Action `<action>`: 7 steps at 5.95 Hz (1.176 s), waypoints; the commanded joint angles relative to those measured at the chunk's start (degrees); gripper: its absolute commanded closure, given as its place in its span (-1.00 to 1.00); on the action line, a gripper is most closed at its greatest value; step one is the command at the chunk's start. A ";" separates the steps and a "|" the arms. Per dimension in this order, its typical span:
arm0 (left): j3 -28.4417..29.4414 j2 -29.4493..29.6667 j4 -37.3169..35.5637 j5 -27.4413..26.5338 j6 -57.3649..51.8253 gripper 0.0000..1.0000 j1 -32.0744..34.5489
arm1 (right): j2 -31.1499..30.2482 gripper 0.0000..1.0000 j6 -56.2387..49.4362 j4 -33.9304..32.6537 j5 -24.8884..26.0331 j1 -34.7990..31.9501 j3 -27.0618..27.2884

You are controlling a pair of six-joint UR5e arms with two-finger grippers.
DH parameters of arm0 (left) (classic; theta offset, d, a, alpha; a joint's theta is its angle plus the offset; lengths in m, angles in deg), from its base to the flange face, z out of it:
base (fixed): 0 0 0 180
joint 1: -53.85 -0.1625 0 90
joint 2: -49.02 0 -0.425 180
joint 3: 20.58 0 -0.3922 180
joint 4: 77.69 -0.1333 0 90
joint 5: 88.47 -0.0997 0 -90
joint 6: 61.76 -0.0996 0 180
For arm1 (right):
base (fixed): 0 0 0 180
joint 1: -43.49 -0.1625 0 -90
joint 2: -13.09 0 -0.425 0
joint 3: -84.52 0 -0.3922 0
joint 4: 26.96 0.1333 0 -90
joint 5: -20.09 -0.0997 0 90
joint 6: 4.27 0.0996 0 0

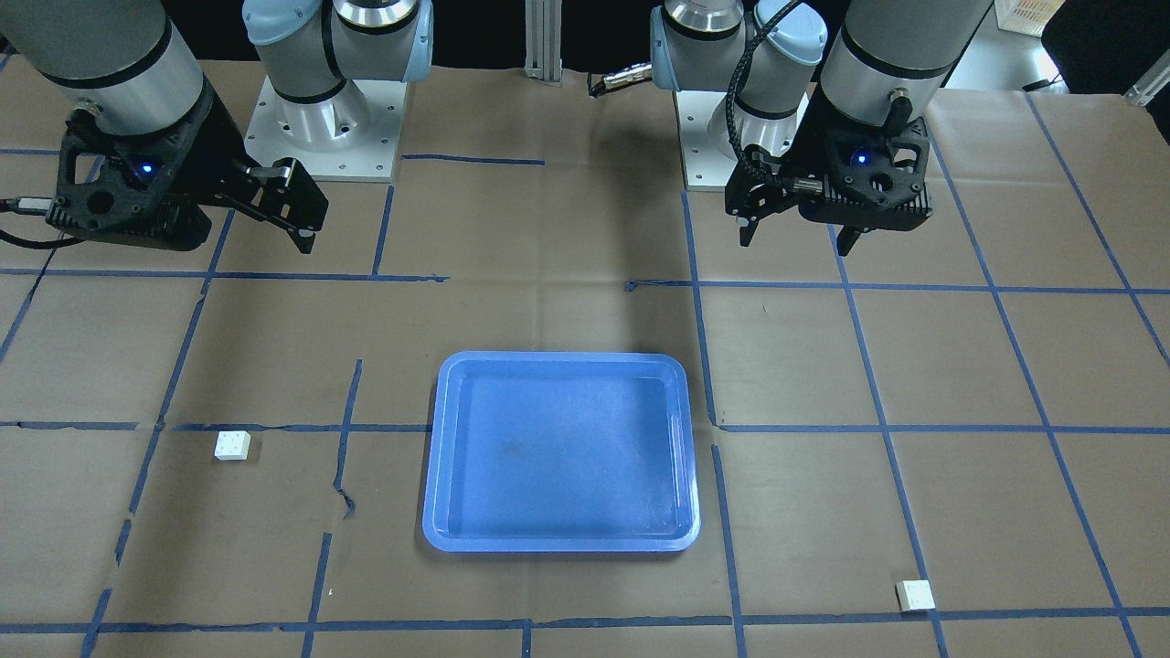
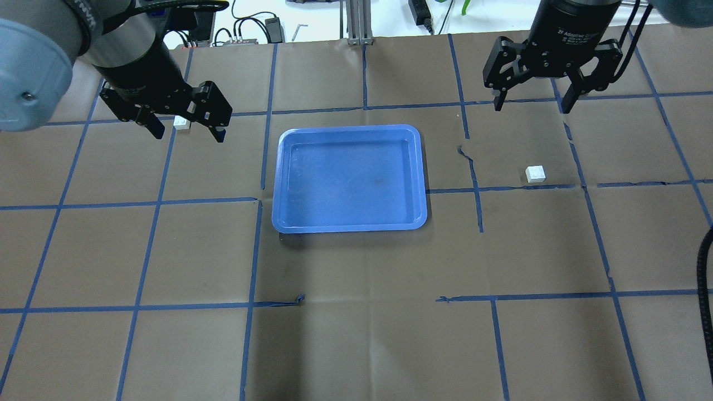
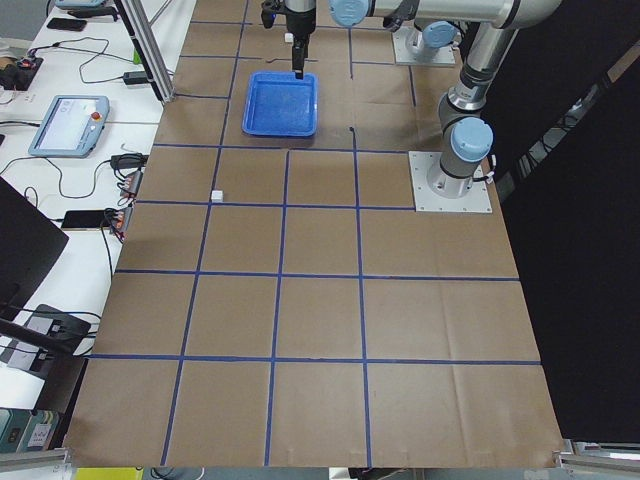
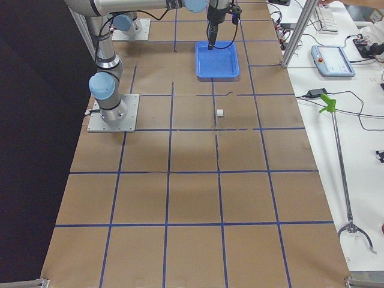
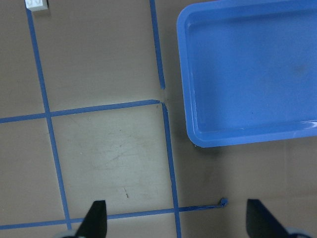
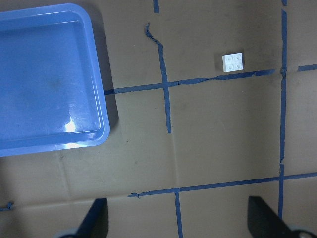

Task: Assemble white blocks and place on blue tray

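The blue tray (image 2: 348, 129) lies empty mid-table; it also shows in the front view (image 1: 562, 358). One white block (image 2: 181, 122) sits on the table to the tray's left and far side, also seen in the front view (image 1: 915, 595) and at the top left of the left wrist view (image 5: 37, 4). The other white block (image 2: 536, 174) sits right of the tray, also in the front view (image 1: 232, 445) and the right wrist view (image 6: 233, 62). My left gripper (image 2: 188, 135) hangs open and empty high above bare table. My right gripper (image 2: 532, 106) hangs open and empty, nearer to me than the second block.
Brown paper with a grid of blue tape covers the table. The two arm bases (image 1: 320, 128) stand at the robot's edge. An aluminium post (image 2: 356, 22) and cables sit beyond the far edge. A teach pendant (image 3: 68, 122) lies on a side bench.
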 commanded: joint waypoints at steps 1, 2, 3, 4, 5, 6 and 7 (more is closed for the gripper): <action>-0.18 0.05 -0.02 0.11 -0.07 -0.99 -0.02 | 0.00 -0.99 0.18 -0.18 -0.20 0.03 0.11; -0.53 0.39 -0.02 0.11 -0.24 -0.99 -0.02 | 0.00 -0.99 0.10 -0.27 -0.29 0.03 0.11; -0.62 0.57 0.15 -0.07 -0.68 -0.99 -0.54 | 0.09 -1.00 0.18 -0.10 0.14 0.03 0.02; -0.63 1.10 -0.02 0.11 -0.86 -0.99 -0.81 | 0.09 -1.00 -0.16 -0.01 0.06 0.03 -0.07; -0.63 1.71 -0.02 0.28 -1.12 -0.99 -4.21 | 0.09 -1.00 -1.47 -0.01 -0.11 0.29 -0.07; -0.54 3.63 0.50 0.20 -1.12 -0.99 -9.55 | 0.09 -1.00 -9.32 0.17 0.06 0.99 0.10; 0.07 6.26 -0.62 0.20 -0.69 -0.99 -10.99 | 0.35 -1.00 -17.23 0.34 -0.03 2.47 0.11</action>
